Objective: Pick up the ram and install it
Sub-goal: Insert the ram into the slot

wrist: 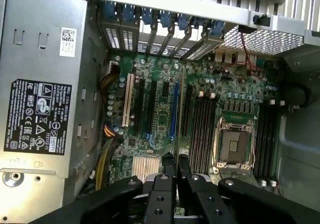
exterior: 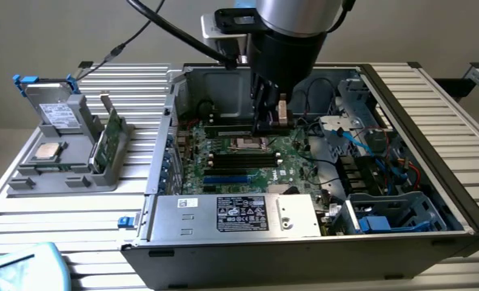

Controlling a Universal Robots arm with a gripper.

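The ram [wrist: 177,115] is showing edge-on as a thin green strip, and the tool [wrist: 176,161] is pinching it between fingers pressed nearly together. It is hanging inside the open computer case [exterior: 304,257], over the motherboard [wrist: 160,134] and just beside the black slots [wrist: 202,129] next to the CPU socket [wrist: 234,146]. The pickup is looking done. The seating is not, as far as I can judge, and I cannot tell which slot it is lining up with.
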